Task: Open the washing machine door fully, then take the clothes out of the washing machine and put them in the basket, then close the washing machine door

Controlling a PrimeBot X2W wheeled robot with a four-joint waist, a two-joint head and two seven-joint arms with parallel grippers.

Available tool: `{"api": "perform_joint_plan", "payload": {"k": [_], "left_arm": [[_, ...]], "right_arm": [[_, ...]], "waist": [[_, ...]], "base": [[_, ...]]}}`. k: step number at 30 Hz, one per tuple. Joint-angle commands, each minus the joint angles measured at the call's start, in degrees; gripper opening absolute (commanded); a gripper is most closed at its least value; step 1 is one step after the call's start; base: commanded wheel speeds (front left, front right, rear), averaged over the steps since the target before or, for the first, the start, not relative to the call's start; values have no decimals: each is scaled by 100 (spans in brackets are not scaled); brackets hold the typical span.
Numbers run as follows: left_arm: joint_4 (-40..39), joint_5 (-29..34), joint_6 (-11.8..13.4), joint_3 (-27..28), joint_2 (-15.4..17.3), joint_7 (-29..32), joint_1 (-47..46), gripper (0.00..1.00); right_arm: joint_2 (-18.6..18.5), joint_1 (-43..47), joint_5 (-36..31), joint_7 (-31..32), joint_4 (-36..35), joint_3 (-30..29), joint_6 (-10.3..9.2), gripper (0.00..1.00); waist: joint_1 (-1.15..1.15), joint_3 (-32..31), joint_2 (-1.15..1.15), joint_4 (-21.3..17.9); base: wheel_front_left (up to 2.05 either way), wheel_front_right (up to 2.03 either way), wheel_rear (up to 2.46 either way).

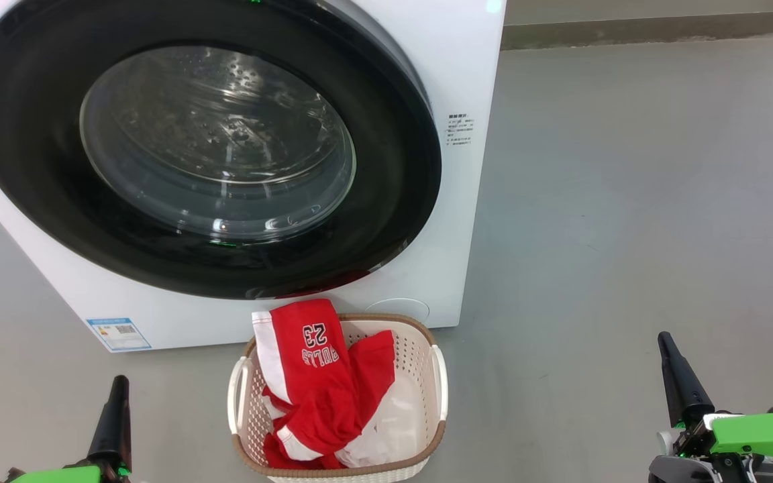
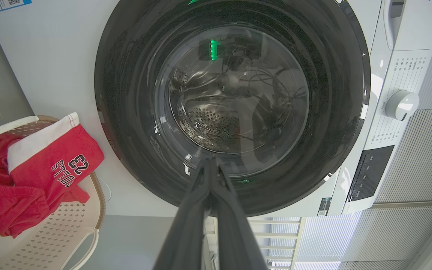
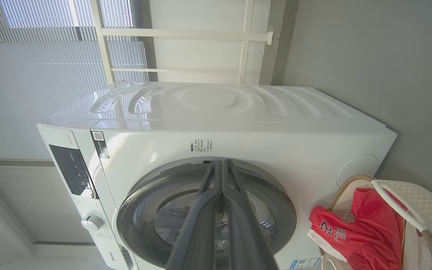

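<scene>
Left fingers (image 1: 118, 392): lower left of the head view, pressed together tip to tip, empty, touching nothing; aimed at the door glass in the left wrist view.
Right fingers (image 1: 668, 352): lower right of the head view, closed flat on each other, empty; above bare floor, well apart from the basket.
Basket (image 1: 416, 362): on the floor between the two arms, just before the machine's lower front, below the door.
Clothes (image 1: 313, 382): heaped inside the basket; red piece printed "BULLS 23" draped over the rim on the machine side; white fabric low toward the basket's right side.
Washing machine door (image 1: 37, 168): shut flush against the machine front; steel drum seen through the clear bowl window.
Washing machine (image 1: 467, 74): white, standing on the floor by a wall.
Blue label (image 1: 118, 333): lower front corner, left of the basket.
Round cap (image 1: 400, 307): lower front, just behind the basket's far rim.
Dial (image 2: 401, 105): on the top strip, beside the dark control panel (image 2: 369, 172).
Floor (image 1: 628, 201): grey, smooth.
In the way: basket and its heap, directly below the door, sideways between the two arms.
</scene>
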Motion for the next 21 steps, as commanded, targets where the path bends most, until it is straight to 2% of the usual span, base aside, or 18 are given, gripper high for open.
{"api": "perform_joint_plan", "payload": {"k": [1,21], "left_arm": [[-109,-16,-19,152,117,24,-216,0],[-109,-16,-19,152,117,24,-215,0]], "right_arm": [[-2,-59,33,26,-175,124,-6,0],[5,-60,25,34,-175,114,-6,0]], "waist": [[0,0,0,0],[0,0,0,0]], "base": [[0,0,0],[0,0,0]]}}
